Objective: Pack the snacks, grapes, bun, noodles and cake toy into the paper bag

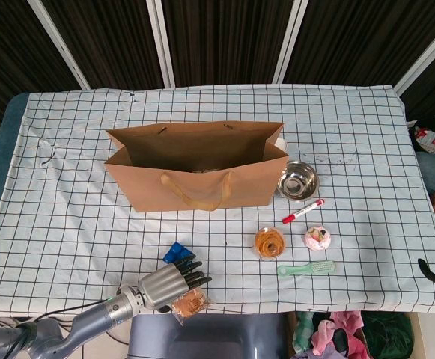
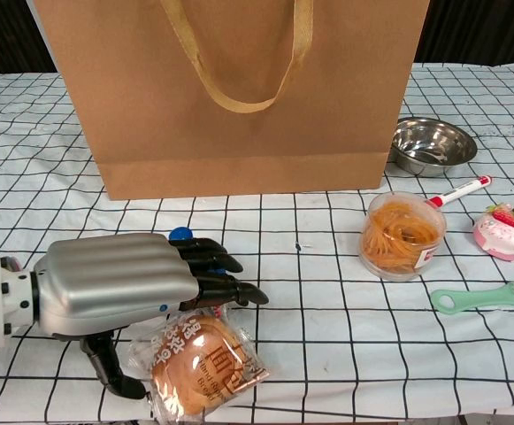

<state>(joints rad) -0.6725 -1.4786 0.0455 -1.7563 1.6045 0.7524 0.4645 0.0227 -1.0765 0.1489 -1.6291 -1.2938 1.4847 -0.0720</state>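
1. Reaching with the left hand [image 2: 124,288] over the wrapped bun [image 2: 202,367] at the near table edge; the fingers are lying extended above the packet with the thumb down beside it, and I am not yet seeing a closed hold.
2. Judging the grip: I am planning to close thumb and fingers across the bun's width, since the clear wrapper looks slippery and crinkly.
3. Noting the paper bag [image 1: 195,168] standing open further back, well apart from the bun; I am expecting to lift high to clear its rim and handle.
4. Listing the remaining items: the noodles tub [image 2: 402,235] and the cake toy [image 2: 506,230] are sitting to the right; a blue object [image 1: 174,252] is lying beside the hand.
5. Reading labels: red characters are showing on the bun wrapper, reading 'bread'.
6. Right hand: barely showing at the head view's edge, and I cannot tell its state.
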